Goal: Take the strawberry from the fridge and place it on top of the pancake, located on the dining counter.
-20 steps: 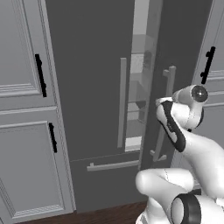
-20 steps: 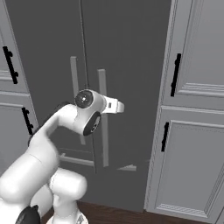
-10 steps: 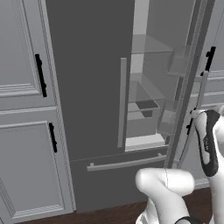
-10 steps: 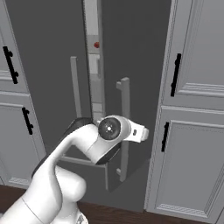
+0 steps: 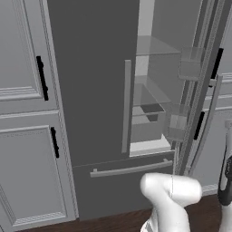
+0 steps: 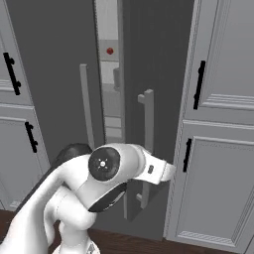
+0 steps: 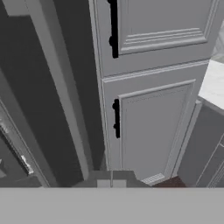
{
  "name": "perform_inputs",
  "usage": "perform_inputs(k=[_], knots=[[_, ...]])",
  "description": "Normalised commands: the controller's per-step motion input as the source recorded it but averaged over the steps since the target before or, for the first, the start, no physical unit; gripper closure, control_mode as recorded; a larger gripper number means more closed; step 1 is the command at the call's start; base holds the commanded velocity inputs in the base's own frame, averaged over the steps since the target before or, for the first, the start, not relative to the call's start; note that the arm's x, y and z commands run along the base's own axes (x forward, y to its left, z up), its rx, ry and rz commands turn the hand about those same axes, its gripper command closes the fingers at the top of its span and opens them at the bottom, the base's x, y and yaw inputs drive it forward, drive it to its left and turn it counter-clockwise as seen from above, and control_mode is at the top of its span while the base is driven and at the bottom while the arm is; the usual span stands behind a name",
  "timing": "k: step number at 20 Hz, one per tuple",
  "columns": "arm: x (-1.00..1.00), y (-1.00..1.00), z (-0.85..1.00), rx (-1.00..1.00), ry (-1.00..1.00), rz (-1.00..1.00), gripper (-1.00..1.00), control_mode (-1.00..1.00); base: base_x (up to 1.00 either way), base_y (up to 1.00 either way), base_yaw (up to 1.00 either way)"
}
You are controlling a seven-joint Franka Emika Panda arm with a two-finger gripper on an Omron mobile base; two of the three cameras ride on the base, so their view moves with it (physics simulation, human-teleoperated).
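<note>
Red dot: my strawberry (image 6: 110, 50) is a tiny red round spot on a pale upper shelf inside the fridge (image 5: 90, 90), seen through the narrow door gap in the right base view.
Fridge: dark grey, two doors, long grey bar handles; pale grey inside with clear glass shelves and door bins.
Right door (image 6: 149, 59): swung partly open, its edge standing out toward me; its bar handle (image 6: 147, 144) runs down just above my wrist.
Left door: shut.
Open room: the gap to the strawberry looks slim from the right, wider from the left; paneled grey cabinets (image 6: 218, 149) with black handles flank the fridge closely.
My tool (image 7: 111, 183): fingers pressed together, nothing between them; tips at the bottom of the hand view.
Hard to make out: the strawberry's shape beyond a red speck.
</note>
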Motion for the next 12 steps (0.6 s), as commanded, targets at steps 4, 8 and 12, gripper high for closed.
perform_inputs(k=[4, 8, 12], knots=[[-0.69, 1.0, 0.02, -0.4, 0.07, -0.07, 1.0, -1.0, 0.0, 0.0, 0.0], [-0.06, 1.0, 0.27, -0.48, 0.19, 0.04, -1.0, -1.0, 0.0, 0.0, 0.0], [0.22, 1.0, 0.24, -0.42, 0.26, 0.12, -1.0, -1.0, 0.0, 0.0, 0.0]])
